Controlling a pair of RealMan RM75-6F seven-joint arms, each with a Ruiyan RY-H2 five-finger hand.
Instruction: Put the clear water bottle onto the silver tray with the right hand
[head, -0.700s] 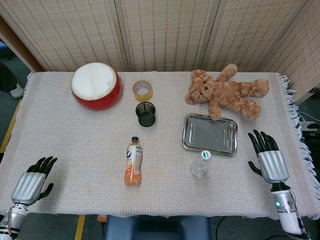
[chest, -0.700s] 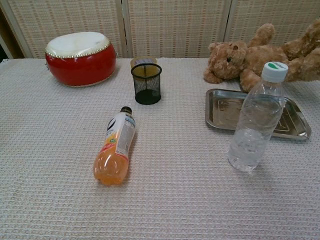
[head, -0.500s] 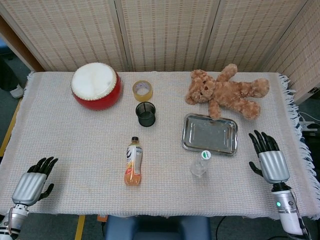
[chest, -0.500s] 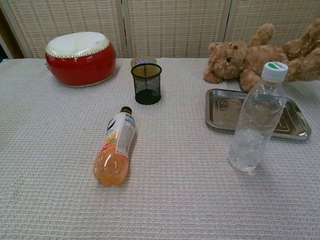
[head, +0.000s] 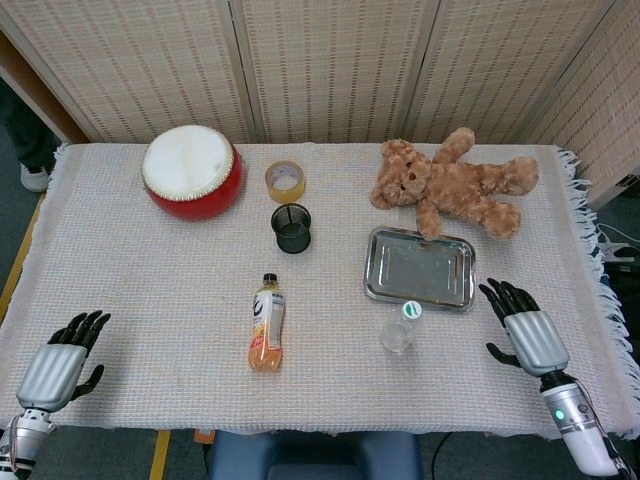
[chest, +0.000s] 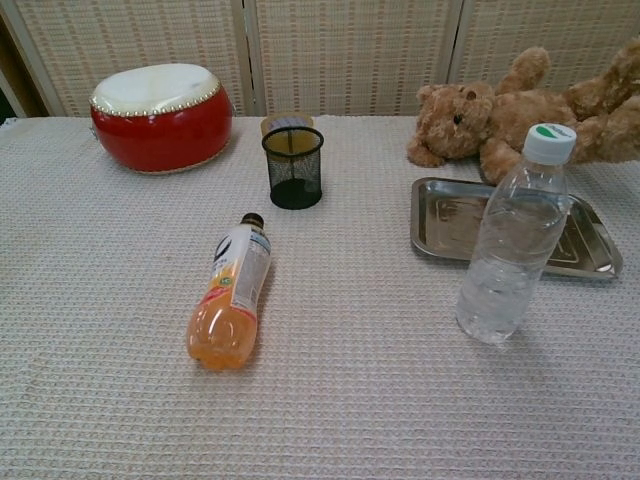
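The water bottle (head: 401, 327) stands just off the tray's (head: 419, 268) front edge; the right hand (head: 528, 331), fingers spread and empty, lies near the table's right edge.

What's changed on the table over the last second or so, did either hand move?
The right hand has shifted nearer the clear water bottle and turned toward it, open and holding nothing. The left hand has barely moved. The bottle is upright on the cloth just in front of the silver tray, as before; everything else is unmoved.
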